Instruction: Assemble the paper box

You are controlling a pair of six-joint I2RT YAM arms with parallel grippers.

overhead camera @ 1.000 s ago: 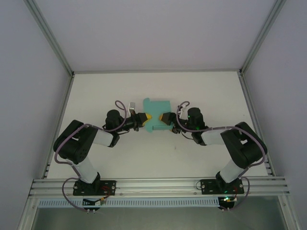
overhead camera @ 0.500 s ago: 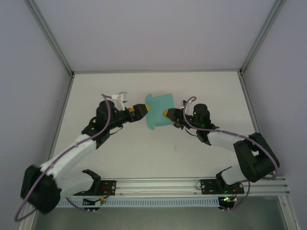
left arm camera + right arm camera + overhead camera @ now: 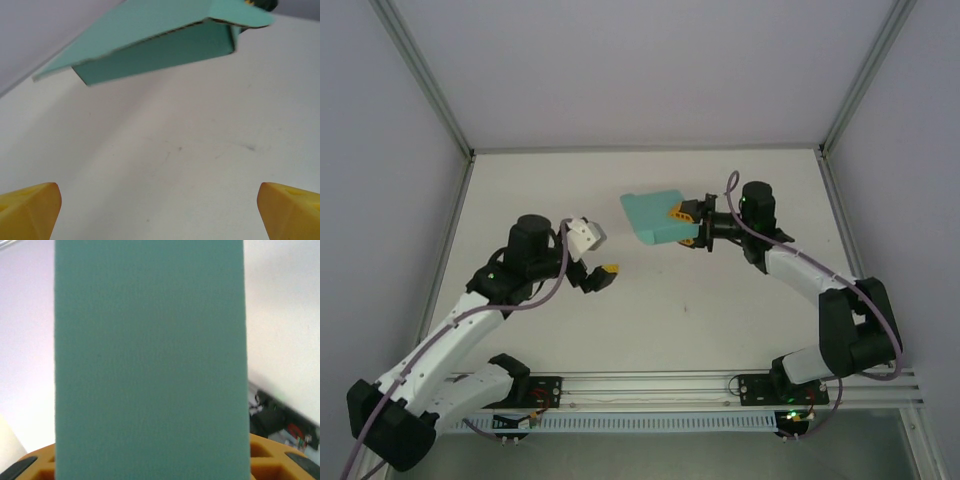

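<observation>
The paper box [image 3: 654, 215] is a small flat teal-green box held above the white table [image 3: 650, 320] at centre back. My right gripper [image 3: 683, 225] is shut on its right end, one yellow finger on each side. In the right wrist view the paper box [image 3: 150, 355] stands as a broad teal face between the yellow fingers [image 3: 272, 457]. My left gripper [image 3: 605, 277] hangs open to the near left of the box, apart from it. From the left wrist the paper box [image 3: 160, 45] floats ahead, folded with an overhanging flap, and my left gripper [image 3: 160, 215] has nothing between its widely spread fingertips.
Aluminium frame posts [image 3: 425, 80] and grey walls enclose the table on the left, right and back. A rail [image 3: 650, 385] with both arm bases runs along the near edge. The bare tabletop [image 3: 190, 160] lies under the left gripper.
My left gripper let go of the box, opened wide and pulled back toward the near left. My right gripper closed on the box and carried it a little right and back.
</observation>
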